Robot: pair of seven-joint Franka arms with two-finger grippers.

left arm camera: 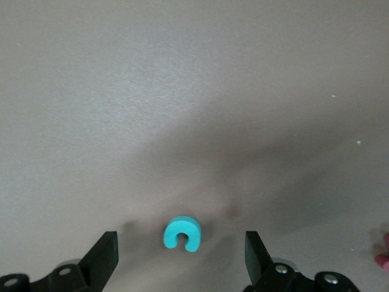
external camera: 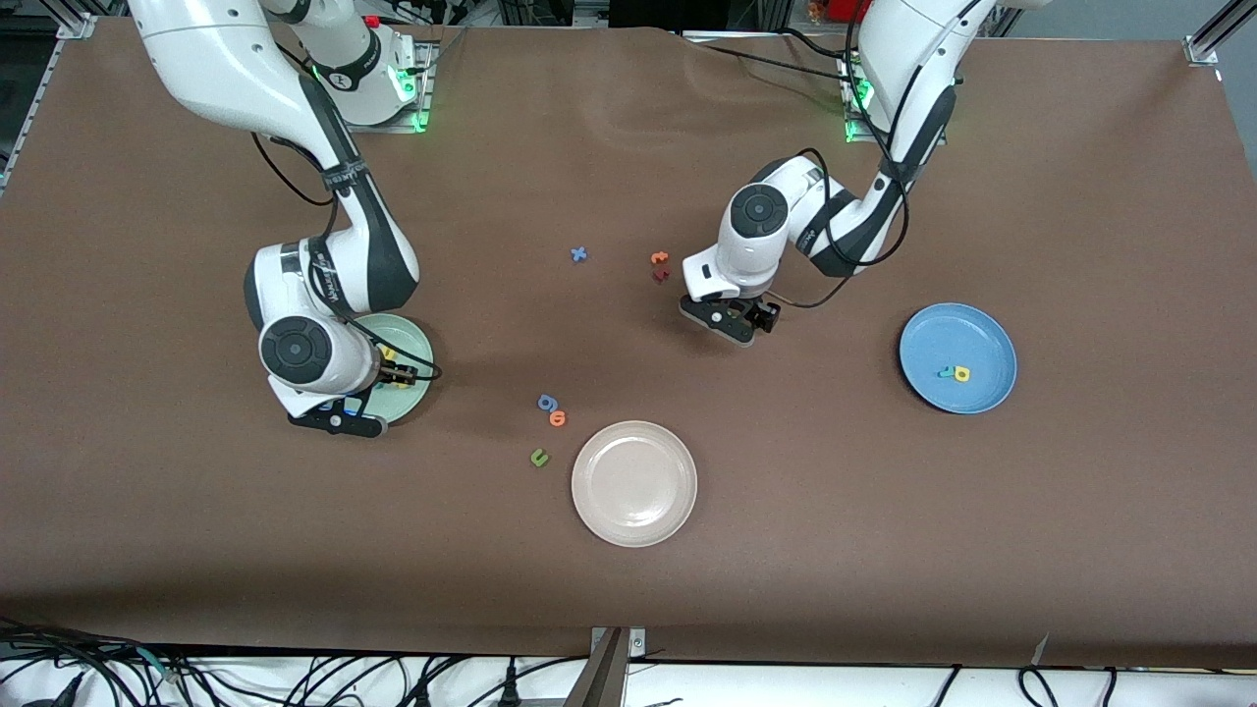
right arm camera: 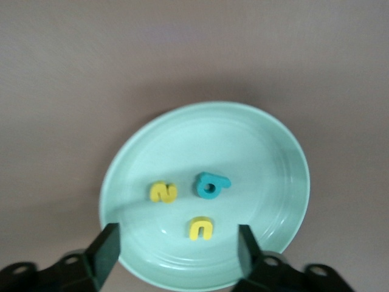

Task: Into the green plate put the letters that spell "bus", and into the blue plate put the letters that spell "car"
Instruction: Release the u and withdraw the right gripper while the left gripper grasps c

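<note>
In the right wrist view the pale green plate (right arm camera: 267, 164) holds a yellow 2 (right arm camera: 163, 192), a teal b (right arm camera: 211, 185) and a yellow u (right arm camera: 201, 228). My right gripper (right arm camera: 177, 238) hangs open over the plate's rim (external camera: 417, 358), empty, the u lying between its fingers. My left gripper (left arm camera: 180, 243) is open low over the table, its fingers either side of a teal c (left arm camera: 182, 233) without touching it. In the front view that gripper (external camera: 729, 322) hides the c. The blue plate (external camera: 967, 334) holds a teal r (external camera: 947, 372) and a yellow a (external camera: 962, 374).
A beige plate (external camera: 633, 482) sits nearest the front camera. Beside it lie a blue g (external camera: 547, 402), an orange o (external camera: 558, 418) and a dark green u (external camera: 538, 457). A blue x (external camera: 578, 254), an orange t (external camera: 659, 257) and a dark red letter (external camera: 660, 276) lie mid-table.
</note>
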